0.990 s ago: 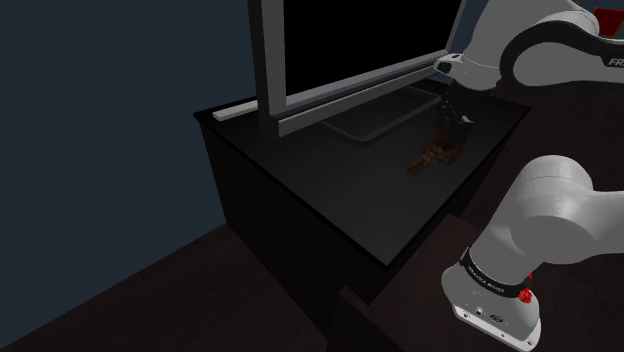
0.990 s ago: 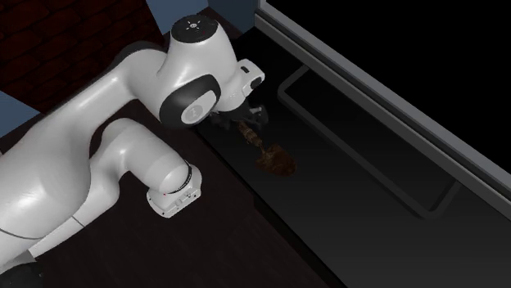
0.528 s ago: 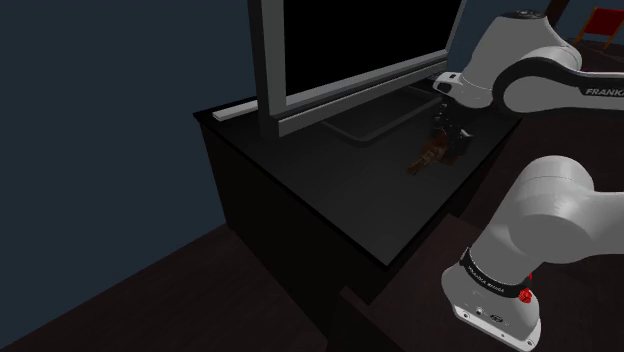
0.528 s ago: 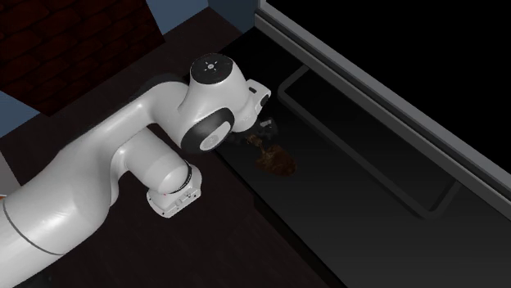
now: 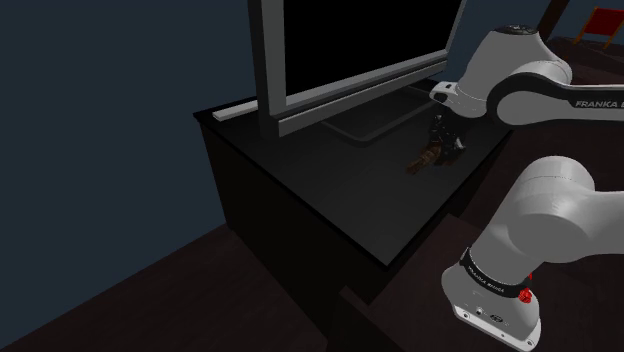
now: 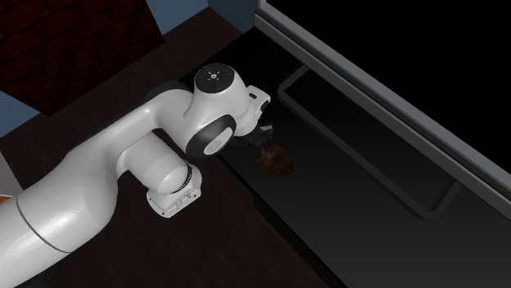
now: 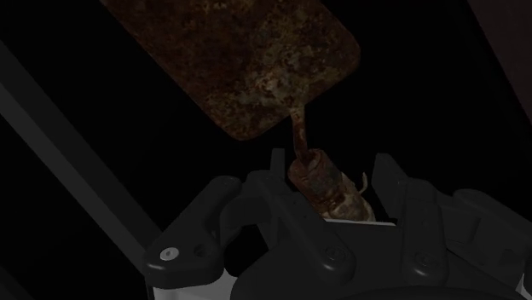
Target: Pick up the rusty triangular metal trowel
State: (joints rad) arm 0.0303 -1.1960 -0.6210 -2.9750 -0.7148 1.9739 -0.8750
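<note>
Trowel (image 7: 256, 60) lying flat on black worktop (image 5: 330, 210), rust-brown all over: broad blade with rounded corners, thin neck, stubby handle. In shoulder view, placed toward worktop's far right part, close to its right edge, just in front of big dark screen (image 5: 350, 40) in a grey frame.

Hand (image 7: 331, 170) lowered right over handle end. Black fingers (image 7: 388, 175) standing apart on either side of handle, one close against it, the other with a sliver of gap. Spread around handle, not clasping it. Blade pointing away from hand.

In second exterior view, hand largely hidden behind white arm (image 6: 164, 139), brown blade showing on worktop just past it.

Flat rectangular base (image 5: 385, 115) under screen, just beyond trowel. Long grey bar (image 5: 235, 110) along worktop's far left corner, beside screen. Brick wall (image 6: 65, 41) behind arm in second exterior view. Red chair (image 5: 603, 22) well apart, at shoulder view's upper right.
</note>
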